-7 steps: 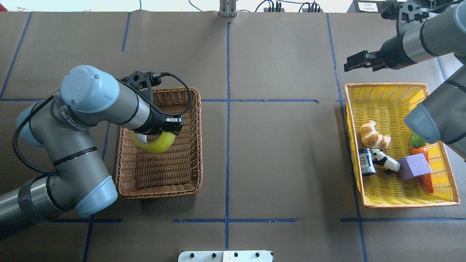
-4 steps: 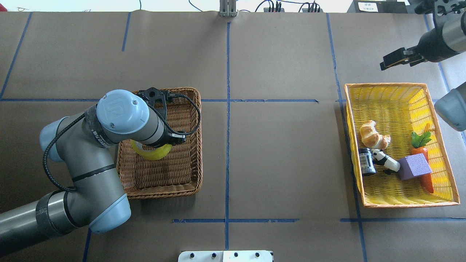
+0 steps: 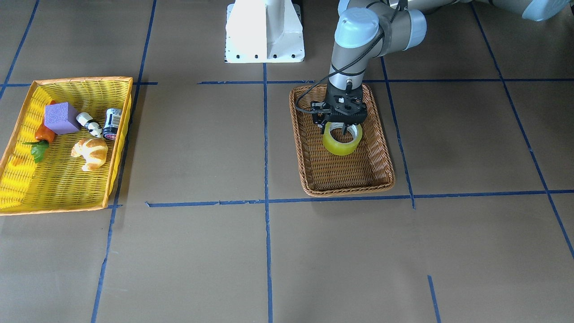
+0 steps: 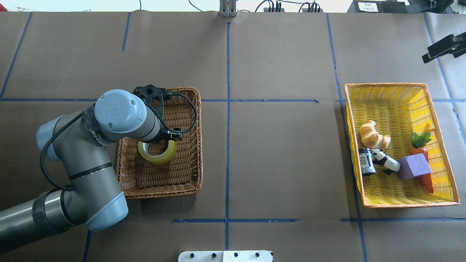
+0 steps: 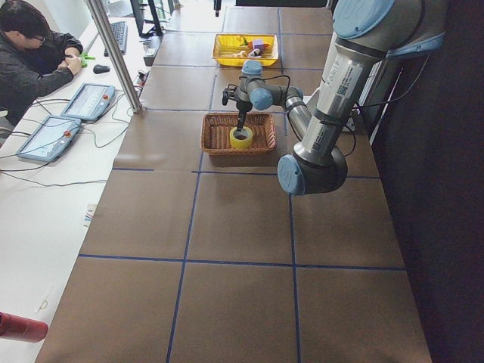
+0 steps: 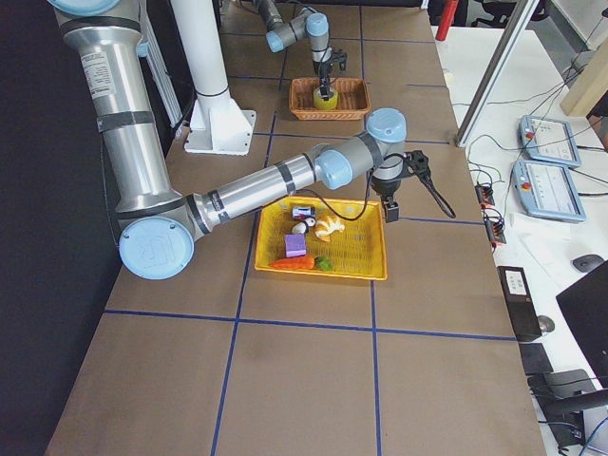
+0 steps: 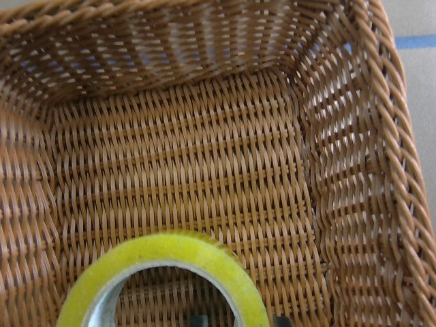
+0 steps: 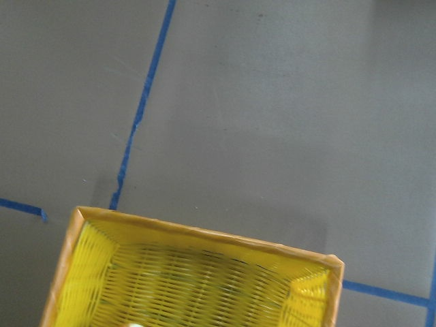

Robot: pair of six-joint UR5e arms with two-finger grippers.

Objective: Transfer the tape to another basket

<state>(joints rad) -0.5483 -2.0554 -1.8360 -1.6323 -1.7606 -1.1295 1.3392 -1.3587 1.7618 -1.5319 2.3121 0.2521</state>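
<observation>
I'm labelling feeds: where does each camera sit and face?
Front-facing: across the table, facing the robot's base; left arm over wicker basket.
Overhead: behind the robot, looking down; left arm, right gripper.
Exterior left: table's left end; left arm near.
Exterior right: opposite end; right arm near.
Left wrist: onto the tape; almost no body.
Right wrist: onto the yellow basket; no body.
The first two share both baskets.
</observation>
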